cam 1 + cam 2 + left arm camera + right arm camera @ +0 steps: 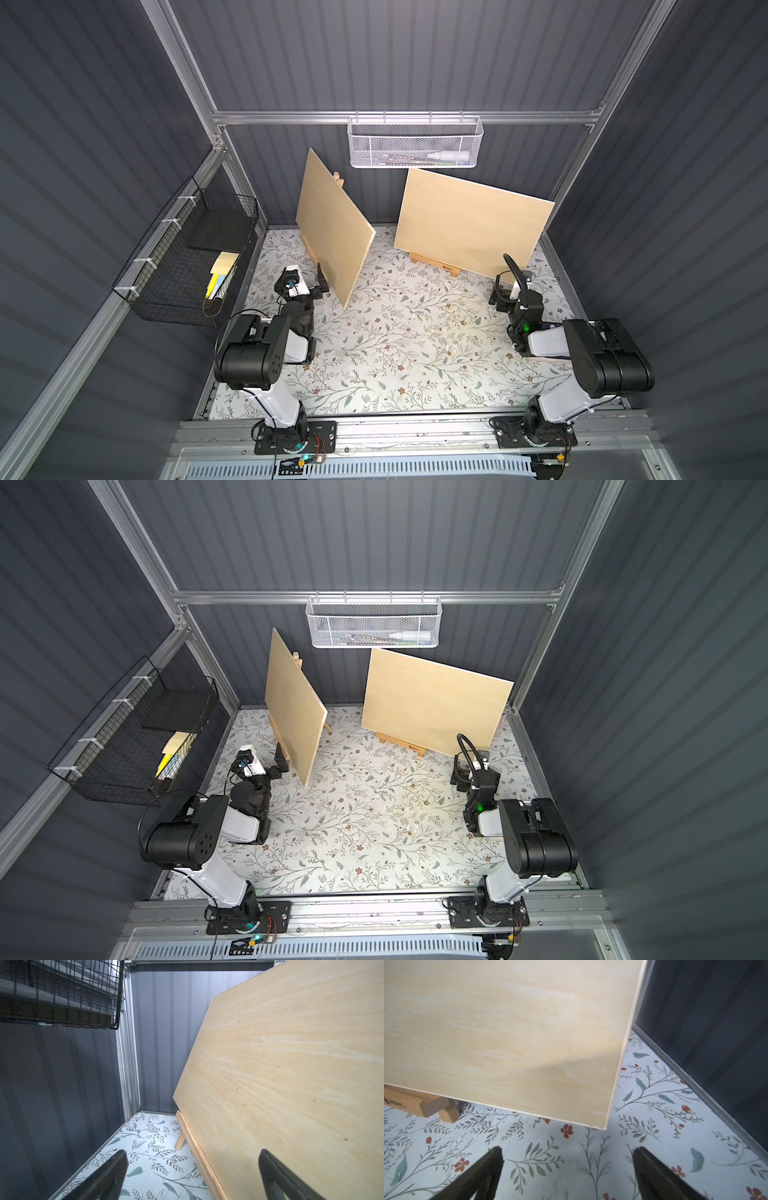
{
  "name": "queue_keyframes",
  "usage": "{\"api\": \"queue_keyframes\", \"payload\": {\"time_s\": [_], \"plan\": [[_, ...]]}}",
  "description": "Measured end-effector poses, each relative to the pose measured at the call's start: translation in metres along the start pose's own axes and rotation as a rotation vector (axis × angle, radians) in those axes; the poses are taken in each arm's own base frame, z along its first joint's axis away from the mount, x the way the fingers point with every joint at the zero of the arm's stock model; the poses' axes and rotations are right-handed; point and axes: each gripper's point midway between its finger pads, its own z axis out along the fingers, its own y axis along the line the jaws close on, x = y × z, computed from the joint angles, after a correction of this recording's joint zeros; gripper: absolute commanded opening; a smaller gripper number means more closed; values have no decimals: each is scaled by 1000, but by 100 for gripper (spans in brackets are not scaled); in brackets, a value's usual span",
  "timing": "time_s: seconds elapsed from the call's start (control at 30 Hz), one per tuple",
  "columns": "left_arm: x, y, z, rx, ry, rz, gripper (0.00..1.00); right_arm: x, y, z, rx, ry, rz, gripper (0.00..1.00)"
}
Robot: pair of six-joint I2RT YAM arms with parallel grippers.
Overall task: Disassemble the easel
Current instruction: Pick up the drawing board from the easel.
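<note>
I have two easels standing on the floral table (395, 332), both toward the far wall. The left easel (199, 1159) sits at about 11 o'clock from the table's middle and carries the left board (332, 232). That board is turned so its face looks toward 9 o'clock, and its near corner reaches in toward the centre. The right easel (436, 264) sits at about 1 o'clock. The right board (469, 224) rests on its ledge, facing 6 o'clock, tilted back, and overhanging the ledge toward 3 o'clock.

My left gripper (192, 1154) is at about 10 o'clock, just beside the left board's lower near end. Its jaws are spread wide. In the left wrist view the easel's ledge runs between the fingers, one over the table and one in front of the board's face. I cannot tell whether that finger touches the wood.

My right gripper (566, 1150) is at about 2 o'clock, low over the table, jaws spread wide and gripping nothing. The right board's lower corner hangs just ahead of the fingertips, apart from them.

A black wire basket (187, 257) hangs on the wall at 9 o'clock, a white mesh basket (415, 141) at 12 o'clock
</note>
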Motion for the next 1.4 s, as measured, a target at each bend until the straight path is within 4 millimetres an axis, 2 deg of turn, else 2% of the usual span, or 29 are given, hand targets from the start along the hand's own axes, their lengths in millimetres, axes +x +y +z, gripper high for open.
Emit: {"api": "queue_keyframes", "payload": {"time_s": [0.33, 0.4, 0.47, 0.57, 0.63, 0.73, 0.8, 0.87, 0.93, 1.03, 1.1, 1.17, 1.3, 1.4], "plan": [[1, -3, -2, 18, 4, 5, 99, 0, 5, 0, -27, 1, -7, 99], [6, -7, -11, 31, 24, 18, 99, -3, 11, -2, -61, -6, -29, 99], [2, -11, -24, 43, 26, 20, 100, -13, 19, -7, -90, -29, -62, 99], [-43, -17, -30, 48, -74, -7, 99, -46, 45, -25, -167, -93, -107, 99], [-86, -25, -31, 55, -159, -39, 99, -83, 63, -44, -234, -158, -95, 99], [-147, -39, -40, 85, -272, -129, 99, -147, 72, -75, -290, -266, 19, 99], [-177, -44, -51, 124, -326, -235, 99, -179, 72, -90, -316, -302, 126, 99], [-196, -43, -58, 150, -347, -324, 99, -194, 76, -100, -360, -302, 199, 99], [-206, -49, -60, 200, -331, -381, 99, -194, 83, -104, -410, -258, 253, 99], [-209, -65, -57, 292, -280, -423, 99, -178, 88, -106, -454, -166, 353, 99], [-201, -76, -57, 350, -235, -441, 99, -167, 84, -106, -448, -125, 425, 99], [-185, -86, -59, 400, -180, -461, 99, -160, 81, -105, -441, -97, 473, 99], [-137, -96, -64, 437, -28, -492, 99, -154, 84, -108, -469, -48, 531, 99], [-122, -97, -79, 468, 1, -508, 99, -150, 92, -111, -502, -18, 544, 99]]}}
